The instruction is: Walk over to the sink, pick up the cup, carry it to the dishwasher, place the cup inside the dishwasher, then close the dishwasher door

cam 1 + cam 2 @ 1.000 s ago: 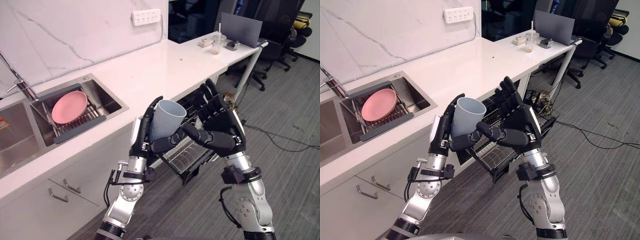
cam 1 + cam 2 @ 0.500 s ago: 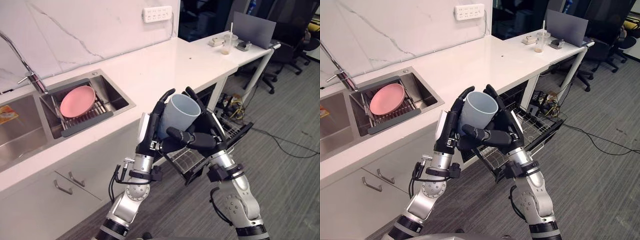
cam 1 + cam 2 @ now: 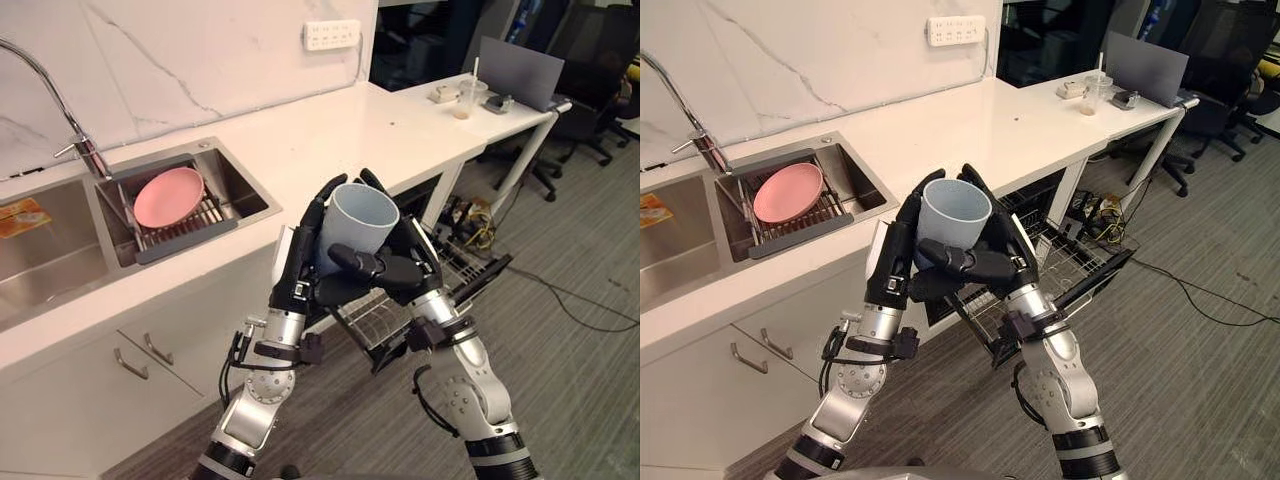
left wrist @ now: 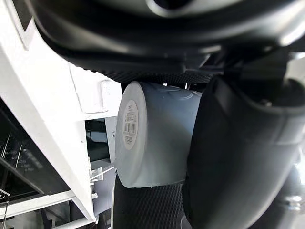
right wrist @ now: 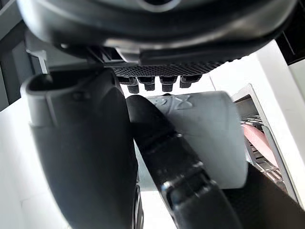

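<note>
**Carry step: cup clasped in the left hand, dishwasher ahead**
With the right hand still open beside it, the left hand (image 3: 300,270) curls its fingers round the smooth pale grey-blue plastic cup (image 3: 360,222), which is upright, empty and raised between them. Just beyond and below the right hand stands the open black dishwasher with its wire rack (image 3: 384,322). The next move is probably to close the right hand on the cup and let go with the left.

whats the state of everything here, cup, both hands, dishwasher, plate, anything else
cup, upright, mouth up, held in the left hand
left hand, curled round the cup
right hand, spread open against the cup, thumb across its front
dishwasher door, open
dishwasher rack, pulled out
pink plate, lying on the drainer over the sink
drink cup with straw, upright on the far counter
</note>
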